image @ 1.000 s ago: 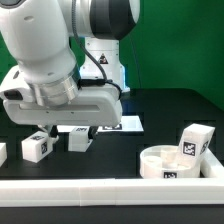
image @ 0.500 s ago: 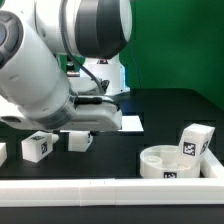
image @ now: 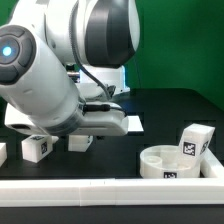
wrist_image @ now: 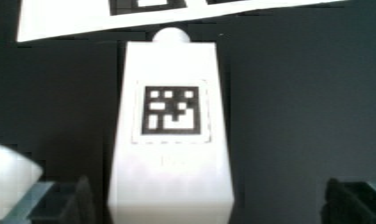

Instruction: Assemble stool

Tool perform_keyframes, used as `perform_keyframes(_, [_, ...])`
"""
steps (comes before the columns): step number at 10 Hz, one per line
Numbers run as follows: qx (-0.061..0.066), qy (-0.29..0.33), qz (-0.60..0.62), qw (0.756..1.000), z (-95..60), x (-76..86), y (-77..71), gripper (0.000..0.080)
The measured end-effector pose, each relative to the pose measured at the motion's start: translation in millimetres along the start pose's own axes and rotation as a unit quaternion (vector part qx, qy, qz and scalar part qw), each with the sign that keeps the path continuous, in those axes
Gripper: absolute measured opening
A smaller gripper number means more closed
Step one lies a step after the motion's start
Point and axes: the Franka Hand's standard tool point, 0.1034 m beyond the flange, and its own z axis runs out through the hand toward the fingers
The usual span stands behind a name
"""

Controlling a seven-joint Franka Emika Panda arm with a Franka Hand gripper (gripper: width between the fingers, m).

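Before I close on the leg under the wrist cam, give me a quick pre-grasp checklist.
1. gripper open: ok, fingers wide apart.
2. leg between the fingers: ok, but nearer one finger.
3. Height above the leg: cannot tell.
4. Clearance beside the fingers: not ok, a blurred white part sits close to one.
5. seat out of the way: ok, apart at the exterior view's right.

Free table point(wrist_image: 291, 110) beside leg point(wrist_image: 171, 110); marker board point(wrist_image: 167, 18) past its tip.
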Motion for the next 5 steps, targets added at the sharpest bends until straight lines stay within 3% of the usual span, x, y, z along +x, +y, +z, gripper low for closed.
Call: perform_keyframes(5, [-0.001,0.001,0.006,1.000,8.0,0.9,3.9,0.0649])
